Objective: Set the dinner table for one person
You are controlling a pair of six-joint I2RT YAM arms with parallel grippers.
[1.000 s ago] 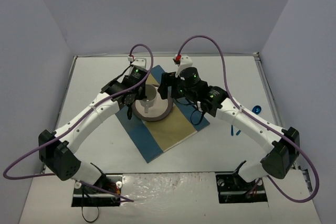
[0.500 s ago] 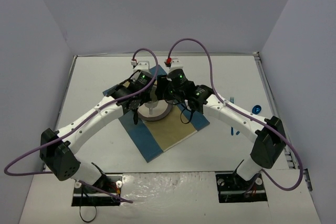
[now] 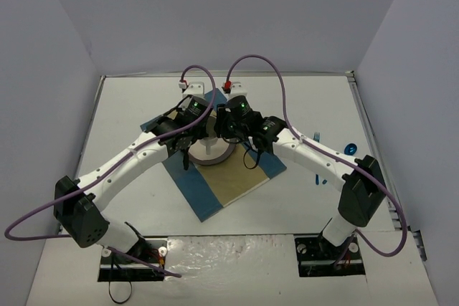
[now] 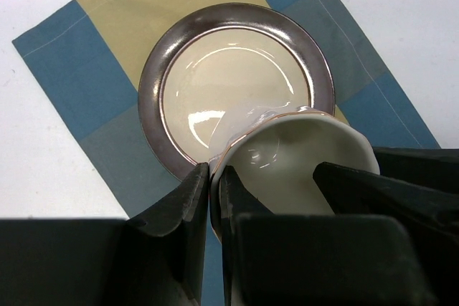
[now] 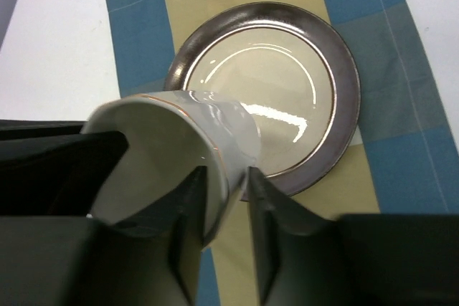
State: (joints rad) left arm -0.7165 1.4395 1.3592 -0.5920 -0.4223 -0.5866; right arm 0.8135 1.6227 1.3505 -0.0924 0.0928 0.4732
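A white cup (image 4: 301,148) with a thin copper rim hangs tilted above a cream plate with a brown rim (image 4: 237,84). The plate lies on the blue-and-tan striped mat (image 4: 64,84) on the white dinner table (image 3: 129,105). My left gripper (image 4: 214,173) is shut on the cup's rim, one finger inside and one outside. My right gripper (image 5: 228,175) straddles the opposite rim of the cup (image 5: 165,155), its fingers spread wider than the wall. In the top view both grippers, left (image 3: 192,123) and right (image 3: 231,128), meet over the plate (image 3: 209,152) with the cup between them.
A blue fork (image 3: 316,136) and a blue spoon (image 3: 349,149) lie on the table to the right of the mat (image 3: 215,191), partly behind the right arm. Purple cables arch over the far half. Grey walls close in the table's left, right and back.
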